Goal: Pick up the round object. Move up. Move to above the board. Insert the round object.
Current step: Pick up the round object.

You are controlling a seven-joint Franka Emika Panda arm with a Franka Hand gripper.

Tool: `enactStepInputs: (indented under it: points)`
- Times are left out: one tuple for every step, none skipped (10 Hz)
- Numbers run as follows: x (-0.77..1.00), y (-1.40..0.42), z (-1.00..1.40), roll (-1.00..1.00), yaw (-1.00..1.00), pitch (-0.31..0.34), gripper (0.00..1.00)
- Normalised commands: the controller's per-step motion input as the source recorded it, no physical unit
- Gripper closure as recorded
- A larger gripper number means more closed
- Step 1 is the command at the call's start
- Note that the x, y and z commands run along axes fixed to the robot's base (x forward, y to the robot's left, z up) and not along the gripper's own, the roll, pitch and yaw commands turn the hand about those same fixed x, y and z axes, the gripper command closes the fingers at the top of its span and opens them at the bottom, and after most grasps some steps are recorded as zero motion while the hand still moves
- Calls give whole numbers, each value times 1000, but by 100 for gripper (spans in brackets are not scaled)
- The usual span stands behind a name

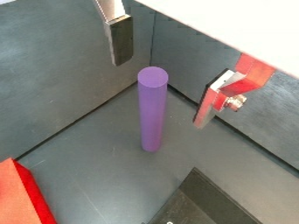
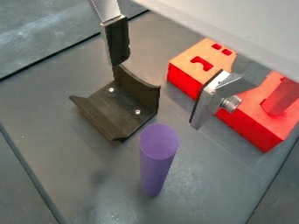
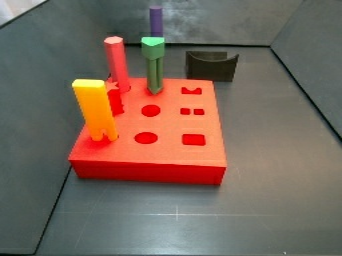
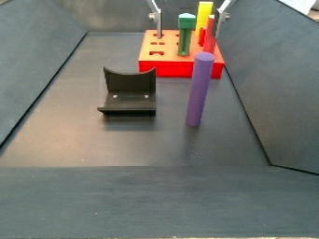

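Observation:
The round object, a tall slim purple peg [image 1: 153, 109], stands upright on the dark floor and shows in both wrist views [image 2: 158, 157] and both side views [image 4: 197, 89] [image 3: 155, 20]. My gripper [image 1: 167, 70] is open and empty above the peg's top, with one finger on each side and neither touching it; it also shows in a wrist view [image 2: 163, 74]. The red board [image 3: 154, 150] lies beyond the peg, with shaped holes in its top, and shows in a wrist view [image 2: 193, 74].
A yellow peg [image 3: 94, 110], a red-pink peg [image 3: 115, 62] and a green peg [image 3: 154, 65] stand in the board. A small dark arch-shaped block [image 4: 127, 91] lies beside the purple peg. Dark walls [image 4: 50, 65] enclose the floor.

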Motion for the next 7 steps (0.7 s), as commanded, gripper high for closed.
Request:
enactStepInputs:
  points:
    - [-337, 149, -49, 0, -129, -27, 0]
    - [-397, 314, -77, 7, -134, -13, 0]
    - [-460, 277, -74, 0, -86, -41, 0]
    - [-294, 214, -83, 0, -14, -33, 0]
    - [-29, 71, -129, -24, 0, -37, 0]
    - [0, 0, -280, -44, 40, -77, 0]
    - [0, 0, -337, -19, 23, -86, 0]
